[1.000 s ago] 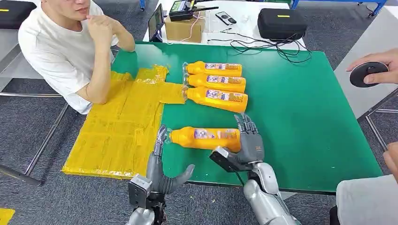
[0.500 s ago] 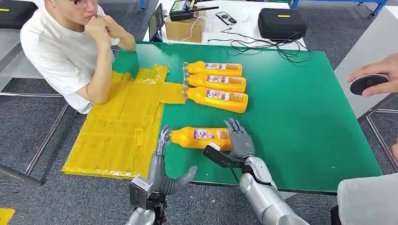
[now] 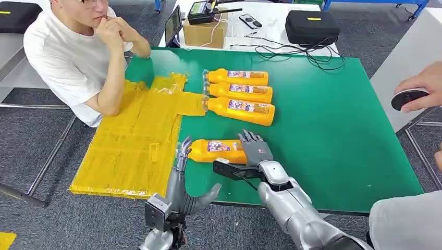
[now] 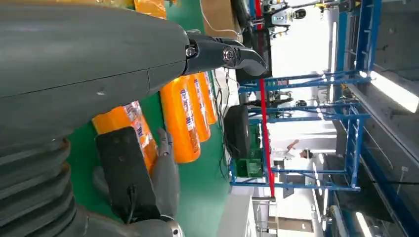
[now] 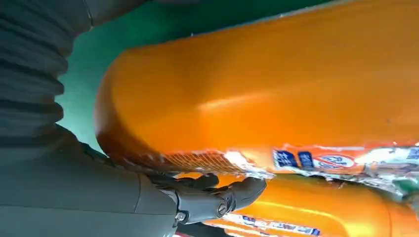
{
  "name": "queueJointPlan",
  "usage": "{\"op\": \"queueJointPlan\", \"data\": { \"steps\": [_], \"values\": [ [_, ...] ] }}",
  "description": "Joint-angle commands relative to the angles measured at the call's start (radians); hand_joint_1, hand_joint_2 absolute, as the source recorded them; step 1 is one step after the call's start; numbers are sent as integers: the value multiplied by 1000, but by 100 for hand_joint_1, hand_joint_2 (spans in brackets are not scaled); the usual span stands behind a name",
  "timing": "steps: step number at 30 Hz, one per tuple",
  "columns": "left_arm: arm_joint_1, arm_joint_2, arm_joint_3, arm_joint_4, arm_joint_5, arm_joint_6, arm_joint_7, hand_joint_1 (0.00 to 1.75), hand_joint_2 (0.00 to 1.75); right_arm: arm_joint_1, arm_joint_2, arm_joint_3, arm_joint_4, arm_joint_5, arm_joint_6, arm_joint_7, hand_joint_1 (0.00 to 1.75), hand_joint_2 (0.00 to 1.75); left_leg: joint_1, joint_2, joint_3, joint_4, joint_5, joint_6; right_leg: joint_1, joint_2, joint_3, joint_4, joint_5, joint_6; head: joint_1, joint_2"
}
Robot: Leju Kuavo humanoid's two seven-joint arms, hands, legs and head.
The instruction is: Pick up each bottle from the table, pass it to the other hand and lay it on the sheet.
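Take the green table [image 3: 333, 140] as your landmark. Near its front edge lies the nearest bottle [image 3: 216, 150], orange, on its side, its cap pointing toward the yellow sheet [image 3: 138, 140] that covers the table's left part. Your right hand [image 3: 253, 151] lies over the base end of this bottle, its fingers [image 3: 249, 138] draped across the body; the right wrist view shows the orange body pressed close against the palm with a dark fingertip [image 5: 247, 190] curled at its label. Whether the fingers are truly clamped round the bottle or merely resting on it, you cannot tell from these pictures, and the bottle lies on the table.

Your left hand [image 3: 182, 177] stands at the table's front edge, just beside the bottle's cap end, holding nothing, its fingers [image 3: 182, 151] stretched up and the thumb spread well away from them.

Farther back on the table, toward its middle, three more orange bottles [image 3: 238, 96] lie side by side in a row, caps toward the sheet, the nearest of them just touching the sheet's edge.

At the table's far left corner a person in a white shirt [image 3: 68, 57] sits with an elbow on the sheet. Off the table's right side, another person's hand [image 3: 425, 86] holds a dark round device [image 3: 409, 98].
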Motion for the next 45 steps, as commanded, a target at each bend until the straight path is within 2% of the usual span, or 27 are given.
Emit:
{"op": "queueJointPlan", "data": {
  "steps": [1, 6, 10, 15, 17, 18, 21, 22, 25, 26, 29, 30, 32, 35, 39, 45],
  "values": [
    [-40, 17, -5, 48, 1, -25, 5, 0, 175, -46, 0, 80, 130, -14, 121, 16, 175, 175, 0, 0, 1, -1, 0, -1, 0, -1, 2, -1, 0, -1, 0, 0],
    [-49, 11, -4, 70, -8, -25, 5, 0, 175, -51, 3, 64, 157, -46, 185, 29, 175, 175, 1, 0, 6, -1, 0, -1, 1, -2, 6, -2, 0, -3, 0, 0],
    [-48, 13, -7, 64, -8, -31, 5, 0, 175, -35, -4, 31, 156, -102, 204, -12, 175, 175, 1, -2, 8, -2, 0, -1, 2, -3, 9, -3, 0, -3, 0, 0],
    [-30, 24, -13, 4, 1, -21, 5, 0, 175, 32, -24, -70, 118, -278, 178, -200, 175, 175, 1, -3, 10, -3, 0, -1, 2, -4, 11, -4, 0, -2, 0, 0],
    [-22, 26, -10, -13, 2, -7, 5, 0, 175, 48, -24, -90, 103, -310, 157, -228, 175, 175, 2, -3, 11, -3, 0, -1, 2, -4, 12, -5, 0, -3, 0, 0],
    [2, 24, 7, -30, 18, 21, 5, 0, 175, 97, -28, -120, 62, -389, 100, -272, 175, 175, 2, -1, 11, -3, 0, -1, 2, -3, 11, -5, 0, -3, 0, 0],
    [28, 9, 36, -22, 20, 100, 5, 0, 175, 188, -27, -190, -15, -518, 17, -318, 175, 175, 1, 1, 13, -2, -2, -1, 2, 1, 12, -4, 0, -2, 0, 0],
    [35, -5, 63, 3, 32, 170, 5, 0, 175, 262, -19, -275, -76, -653, 18, -342, 175, 175, 2, -1, 13, -3, -1, -2, 2, -1, 13, -5, -1, -3, 0, 0],
    [71, 13, 78, -42, 69, 244, 5, 0, 175, 386, -32, -328, -146, -806, -25, -402, 175, 175, 2, -1, 13, -2, -2, -1, 2, -1, 13, -4, -1, -2, 0, 0],
    [71, 13, 78, -42, 69, 244, 5, 0, 175, 386, -32, -328, -146, -806, -25, -402, 175, 175, 3, -4, 15, -4, -2, -2, 3, -5, 15, -6, -2, -3, 0, 0],
    [111, 56, 27, -127, 57, 219, 5, 0, 175, 431, -17, -397, -178, -907, -80, -440, 175, 175, 2, -1, 12, -1, -4, -2, 2, 0, 11, -3, -2, -2, 0, 0],
    [130, 98, -39, -144, 50, 153, 5, 0, 175, 443, -22, -421, -190, -945, -89, -447, 175, 175, 2, -1, 12, -2, -4, -2, 2, 0, 12, -3, -2, -2, 0, 0],
    [147, 103, -54, -160, 47, 156, 5, 0, 175, 446, -33, -419, -192, -951, -85, -450, 175, 175, 2, -2, 13, -2, -4, -2, 2, -2, 13, -4, -3, -3, 0, 0],
    [149, 183, -187, -183, -7, 68, 54, 0, 175, 468, -34, -461, -250, -1014, -132, -515, 175, 175, 1, -1, 12, -1, -4, -1, 1, -1, 11, -3, -3, -2, 0, 0],
    [136, 179, -198, -106, 37, 58, 91, 0, 175, 520, -12, -446, -367, -1047, -86, -542, 175, 175, 1, -5, 11, -1, -5, 0, 1, -2, 3, -4, -5, 0, 0, 0],
    [121, 175, -202, -85, 11, 76, 96, 0, 175, 536, -19, -423, -395, -1042, -78, -541, 175, 175, 0, -2, 10, -2, -5, 1, 0, 0, 11, -4, -4, 0, 0, 0]
  ]
}}
